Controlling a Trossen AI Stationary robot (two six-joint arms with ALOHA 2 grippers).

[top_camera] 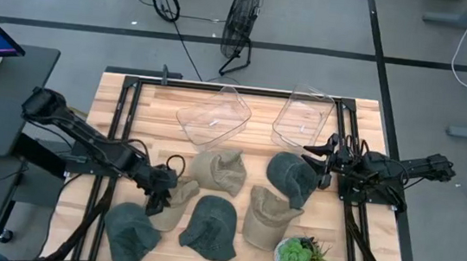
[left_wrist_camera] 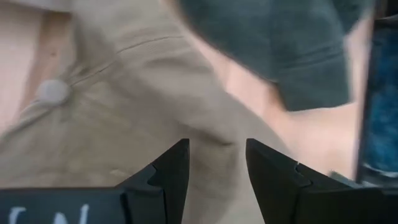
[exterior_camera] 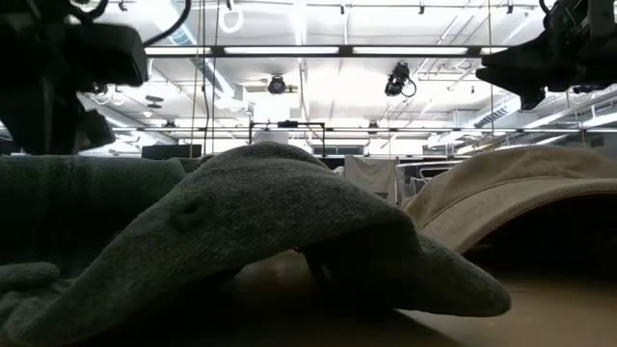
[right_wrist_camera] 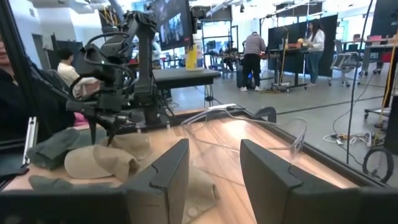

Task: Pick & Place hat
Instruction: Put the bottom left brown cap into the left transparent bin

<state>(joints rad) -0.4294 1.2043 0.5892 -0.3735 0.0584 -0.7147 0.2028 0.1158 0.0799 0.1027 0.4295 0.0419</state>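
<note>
Several soft hats lie flat on the wooden table (top_camera: 343, 246), some tan and some dark green. My left gripper (top_camera: 160, 196) (left_wrist_camera: 216, 146) is open, low over a tan hat (top_camera: 180, 208) (left_wrist_camera: 124, 112) near the table's left front; the hat's top button (left_wrist_camera: 53, 91) shows. A dark green hat (top_camera: 210, 225) (left_wrist_camera: 280, 43) lies just to its right. My right gripper (top_camera: 317, 161) (right_wrist_camera: 214, 149) is open and raised by the table's right side, beside another dark green hat (top_camera: 291, 178). My left gripper comes from above, pointing down at the tan hat's crown (left_wrist_camera: 214, 134), with one finger on either side of a patch of cloth. I cannot tell whether the fingertips touch the cloth.
Two clear plastic bins (top_camera: 213, 115) (top_camera: 304, 116) stand at the far edge. Another tan hat (top_camera: 219, 171) lies mid-table, a third tan one (top_camera: 268, 217) at right front and a dark green one (top_camera: 130, 228) at left front. A potted succulent (top_camera: 298, 257) stands at the near right edge. People stand in the room beyond.
</note>
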